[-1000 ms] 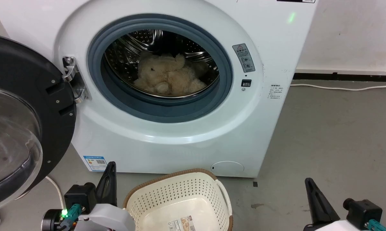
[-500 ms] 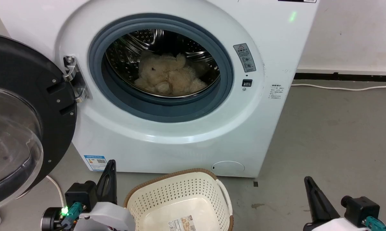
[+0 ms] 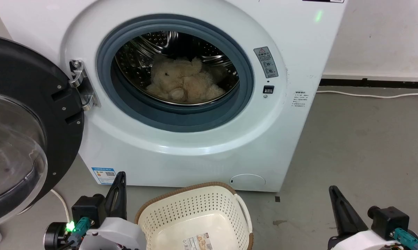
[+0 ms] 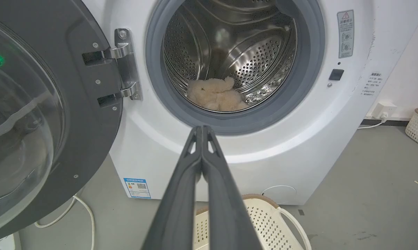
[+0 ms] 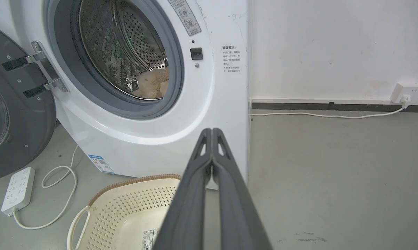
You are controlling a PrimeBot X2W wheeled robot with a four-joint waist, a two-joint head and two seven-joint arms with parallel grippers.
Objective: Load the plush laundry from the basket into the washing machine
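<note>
Near half of the basket [image 3: 191, 208] cut off at btm edge — door [image 3: 28, 80] clipped at left. Teddy bear [image 5: 153, 81] mostly hidden behind grey ring [image 5: 175, 76] in right wrist view — warning label [image 3: 266, 62] txt too small to read.

White power strip [image 5: 17, 189] on grey floor [image 5: 334, 173], white cable [image 5: 316, 115] along black skirting [image 5: 334, 106], wall socket [image 5: 408, 91]

Plush laundry [image 3: 182, 81] is noted cream-beige, shaggy; washing machine [image 3: 181, 156] white, ring [image 3: 181, 119] grey, drum [image 4: 257, 59] perforated steel, door [image 3: 17, 69] black-rimmed; basket [image 3: 191, 208] cream, perforated, brown woven-look rim [image 3: 195, 186]; floor [image 3: 351, 146] grey.
</note>
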